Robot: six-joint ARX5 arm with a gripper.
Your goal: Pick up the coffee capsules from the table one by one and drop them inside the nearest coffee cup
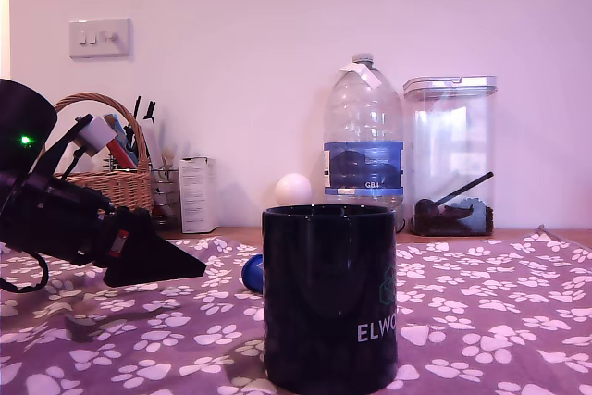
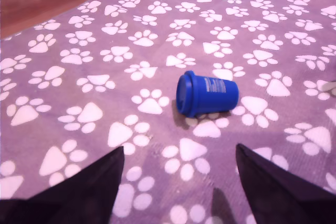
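Tool (image 2: 178, 182) fingers spread, empty, short of capsule (image 2: 206, 93) lying sideways on bench (image 2: 79, 77); uneven closure may roll it away.

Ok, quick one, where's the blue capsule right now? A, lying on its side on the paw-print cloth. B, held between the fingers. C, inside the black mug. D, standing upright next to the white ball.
A: the wrist view shows the blue capsule lying on its side on the paw-print cloth, ahead of the open fingers and untouched by them.
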